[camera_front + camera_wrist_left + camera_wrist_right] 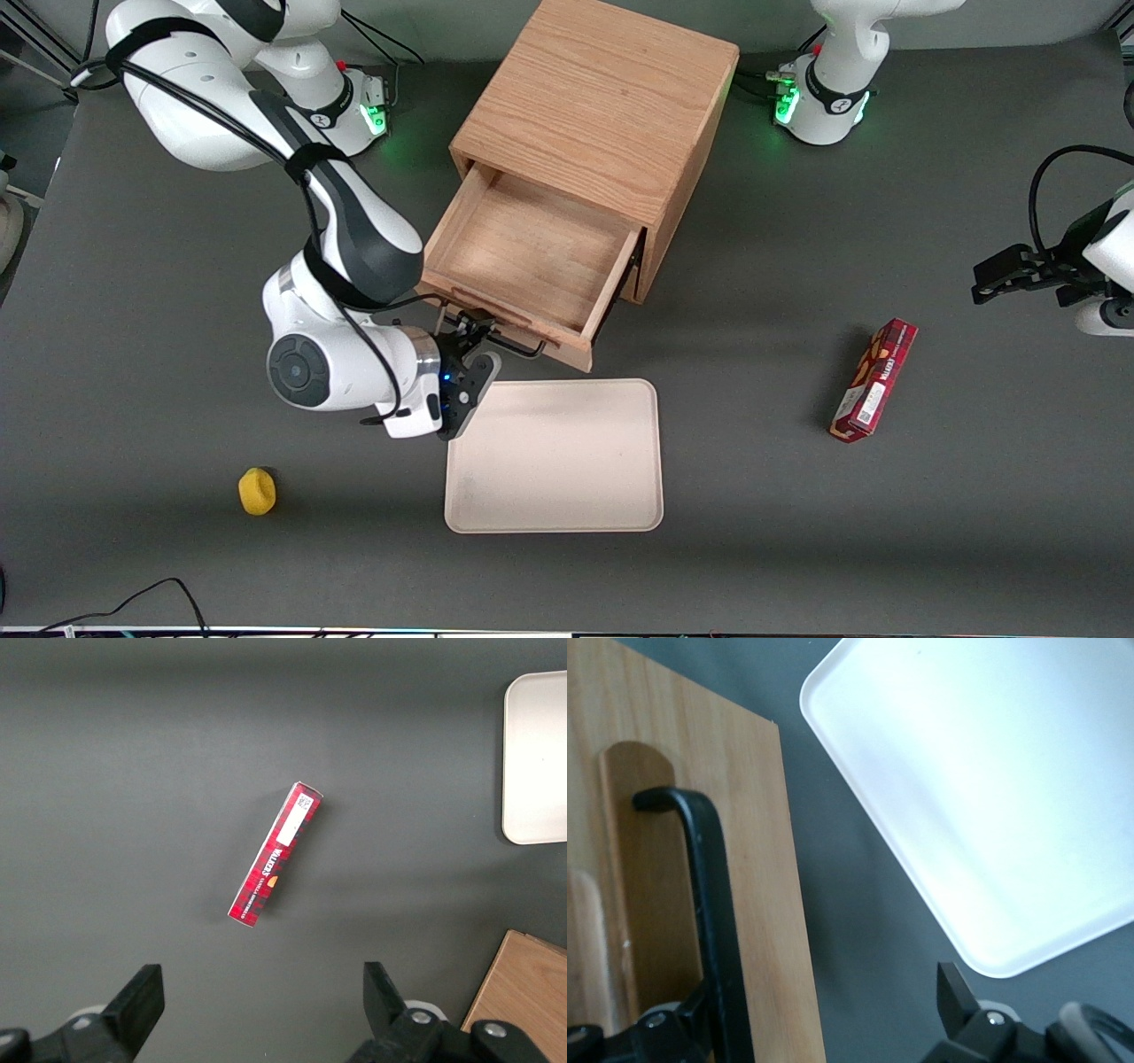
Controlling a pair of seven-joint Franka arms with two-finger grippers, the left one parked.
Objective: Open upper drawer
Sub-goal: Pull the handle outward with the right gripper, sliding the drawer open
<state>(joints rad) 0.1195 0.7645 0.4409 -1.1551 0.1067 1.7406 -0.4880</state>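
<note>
At upper drawer (pixel 532 257) handle (pixel 709 904), claw (pixel 474 332), seemingly spread.

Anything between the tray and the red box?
Nothing: bare table between the tray and the red box, seen in front and left wrist views. The gripper is at the upper drawer handle.

Hides part of the upper drawer (pixel 532 257) front and one end of its black handle (pixel 496 338) under the working arm in the front view. Cuts off the pincer (pixel 833 1028) fingertips and the cream tray (pixel 992 797) at the wrist picture's edge. Too small to read on the red box (pixel 873 381).
</note>
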